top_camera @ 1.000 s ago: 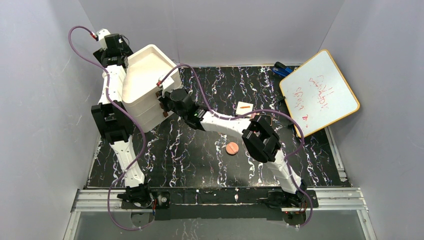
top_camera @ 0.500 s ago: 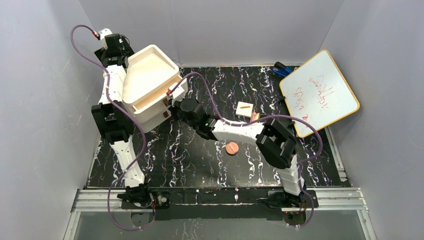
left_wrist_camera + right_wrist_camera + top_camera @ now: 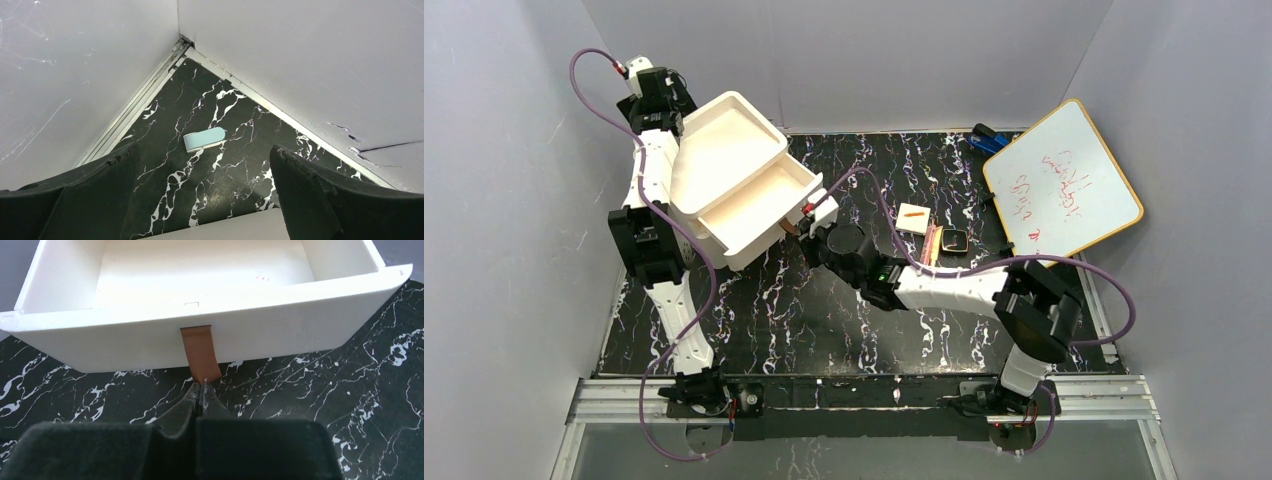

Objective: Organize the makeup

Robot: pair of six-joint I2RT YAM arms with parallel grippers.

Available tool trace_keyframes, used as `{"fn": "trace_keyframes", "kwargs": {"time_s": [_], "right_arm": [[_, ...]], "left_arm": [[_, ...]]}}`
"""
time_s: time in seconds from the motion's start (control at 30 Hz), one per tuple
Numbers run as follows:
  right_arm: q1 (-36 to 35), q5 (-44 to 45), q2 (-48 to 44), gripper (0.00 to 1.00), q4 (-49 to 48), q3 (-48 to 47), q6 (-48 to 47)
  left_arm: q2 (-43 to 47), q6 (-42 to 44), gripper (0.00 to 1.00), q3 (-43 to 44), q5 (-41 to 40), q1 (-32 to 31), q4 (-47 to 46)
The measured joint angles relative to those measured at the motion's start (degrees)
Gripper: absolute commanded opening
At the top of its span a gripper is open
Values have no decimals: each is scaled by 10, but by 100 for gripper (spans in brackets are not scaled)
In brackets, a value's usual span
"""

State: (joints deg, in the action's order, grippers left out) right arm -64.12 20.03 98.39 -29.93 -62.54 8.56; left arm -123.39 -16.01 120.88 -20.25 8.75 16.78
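Observation:
The white three-drawer box (image 3: 724, 150) stands at the back left with one drawer (image 3: 759, 210) pulled out. My right gripper (image 3: 802, 228) is shut on the drawer's brown pull tab (image 3: 199, 350), its fingertips (image 3: 201, 386) pinching the tab's end. The open drawer (image 3: 250, 320) looks empty. The white square palette (image 3: 913, 217), the slim sticks (image 3: 931, 243) and the dark square compact (image 3: 953, 241) lie on the table behind the right forearm. The copper disc is hidden. My left gripper (image 3: 205, 200) is open and empty behind the box.
A whiteboard with red writing (image 3: 1064, 185) leans at the back right, with a blue object (image 3: 986, 138) behind it. A small light-blue piece (image 3: 204, 138) lies in the back-left corner by the walls. The box's white edge (image 3: 225, 230) sits just below my left fingers.
My right gripper has drawn the drawer out of the box by its tab, toward the table's middle. The right arm now lies over where the copper disc lay; the dark compact has come into view.

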Motion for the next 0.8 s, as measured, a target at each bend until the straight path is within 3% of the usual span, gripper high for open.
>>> {"fn": "trace_keyframes", "kwargs": {"time_s": [0.13, 0.2, 0.23, 0.27, 0.3, 0.33, 0.63, 0.8], "right_arm": [[-6, 14, -33, 1, 16, 41, 12], [-11, 19, -42, 42, 42, 64, 19], [-13, 20, -43, 57, 56, 71, 23], [-15, 20, -43, 81, 72, 76, 28], [-17, 22, -43, 94, 86, 81, 32], [-19, 25, -44, 98, 100, 83, 37], [-19, 149, -124, 99, 181, 93, 63], [83, 195, -119, 99, 292, 34, 141]], "left_arm": [[0, 0, 98, 0, 1, -2, 3], [-1, 0, 98, 0, 2, -3, 6], [-1, 0, 99, 0, 2, -3, 8], [-1, 0, 98, 0, 2, -3, 9], [-1, 0, 98, 0, 2, -3, 9], [-1, 0, 98, 0, 2, -3, 9], [-1, 2, 98, 0, 2, -3, 13], [-1, 3, 98, 0, 4, -3, 13]]}}
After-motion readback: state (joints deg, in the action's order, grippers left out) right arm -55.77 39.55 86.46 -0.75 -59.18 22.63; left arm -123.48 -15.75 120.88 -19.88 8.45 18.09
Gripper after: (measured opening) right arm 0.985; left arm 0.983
